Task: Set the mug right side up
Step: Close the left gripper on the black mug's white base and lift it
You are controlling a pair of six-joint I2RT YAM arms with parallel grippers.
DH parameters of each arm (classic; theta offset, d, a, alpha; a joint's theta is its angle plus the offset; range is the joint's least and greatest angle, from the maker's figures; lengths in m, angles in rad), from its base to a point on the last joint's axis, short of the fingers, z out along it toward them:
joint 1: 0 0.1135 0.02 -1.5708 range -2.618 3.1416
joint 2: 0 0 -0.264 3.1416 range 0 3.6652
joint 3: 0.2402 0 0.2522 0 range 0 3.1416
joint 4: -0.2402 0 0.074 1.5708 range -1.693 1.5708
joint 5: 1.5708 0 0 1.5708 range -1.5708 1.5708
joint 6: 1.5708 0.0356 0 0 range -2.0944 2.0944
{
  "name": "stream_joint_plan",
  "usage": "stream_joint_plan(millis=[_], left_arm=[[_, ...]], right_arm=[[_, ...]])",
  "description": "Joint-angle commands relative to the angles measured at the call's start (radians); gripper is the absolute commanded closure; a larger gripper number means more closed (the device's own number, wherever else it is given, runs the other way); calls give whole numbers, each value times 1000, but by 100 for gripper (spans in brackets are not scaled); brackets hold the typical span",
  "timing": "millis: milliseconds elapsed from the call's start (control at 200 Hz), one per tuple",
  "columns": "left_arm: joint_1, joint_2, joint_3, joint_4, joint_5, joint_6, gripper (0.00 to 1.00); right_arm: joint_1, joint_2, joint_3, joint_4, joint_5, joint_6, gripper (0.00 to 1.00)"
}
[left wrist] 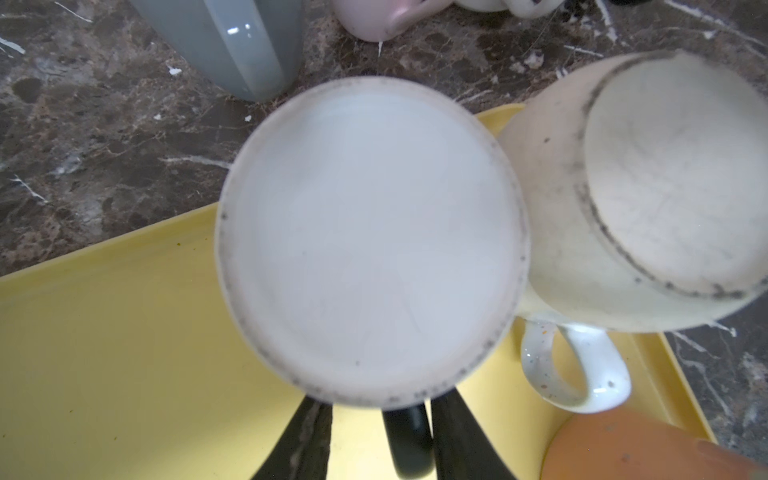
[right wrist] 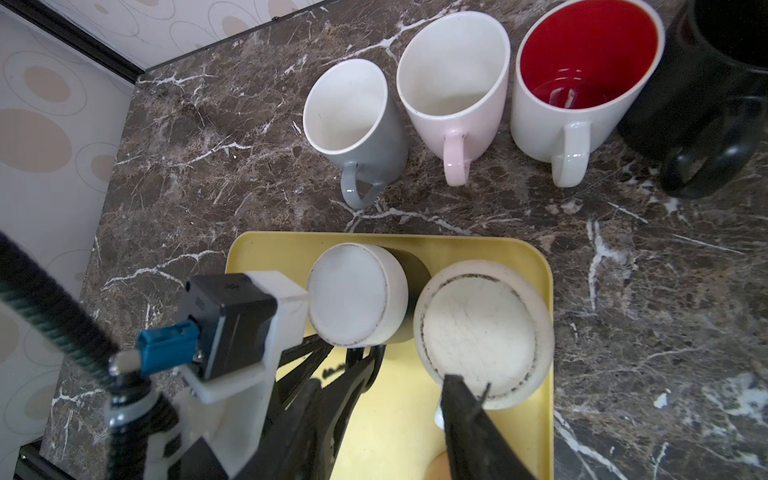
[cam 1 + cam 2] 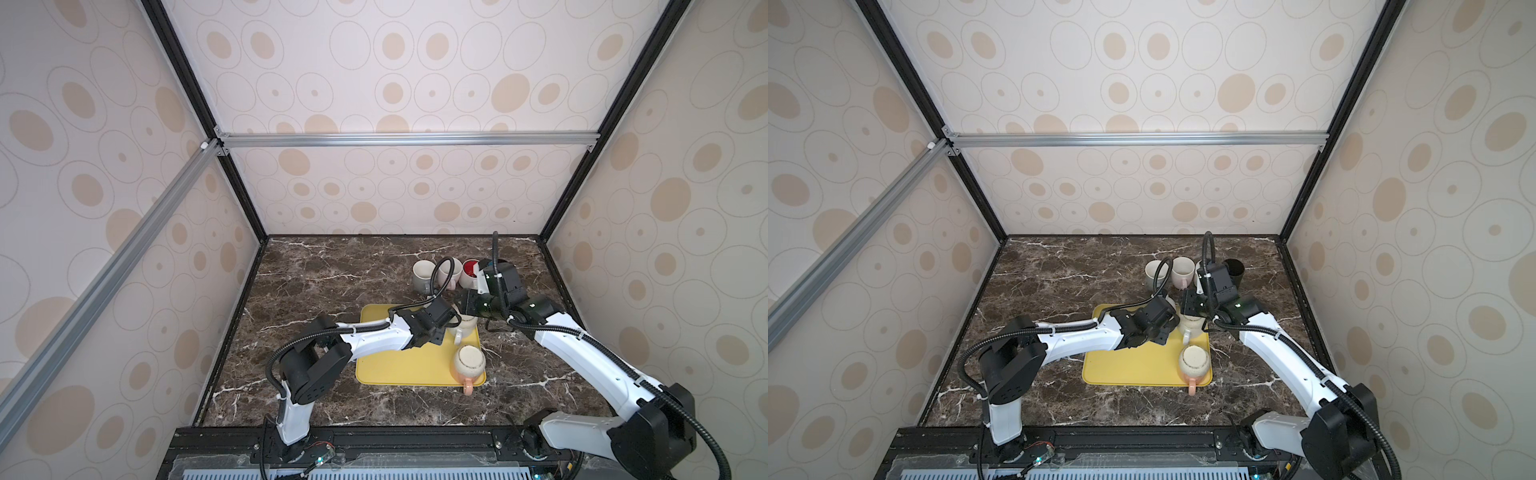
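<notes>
Two grippers in | mug (image 1: 370, 241) bottom-up at the far edge of the tray (image 1: 104, 332), just beside a cream mug (image 2: 478, 332) | my left gripper (image 1: 386, 409) straddles its black handle (image 1: 407, 440), gap one side, not clamped yet, handle's my flipping lever imo | right gripper (image 2: 411, 374) spread, empty, hovering close

One yellow tray (image 2: 457, 245). On the tray are three upside-down mugs: white-bottomed (image 2: 349, 295), cream (image 2: 478, 332), orange (image 3: 469, 365). Behind the tray are four upright mugs: grey (image 2: 353, 129), pink (image 2: 453, 79), red-inside (image 2: 582, 79), black (image 2: 706, 83).
</notes>
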Motion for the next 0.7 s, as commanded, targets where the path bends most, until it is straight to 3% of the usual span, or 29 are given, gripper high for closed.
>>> stream_joint_plan(millis=[0, 695], left_arm=[[13, 19, 45, -26, -4, 19, 61], [15, 45, 63, -36, 18, 10, 68]], right_arm=[[-10, -23, -11, 11, -8, -3, 51], [-33, -27, -47, 36, -14, -5, 52]])
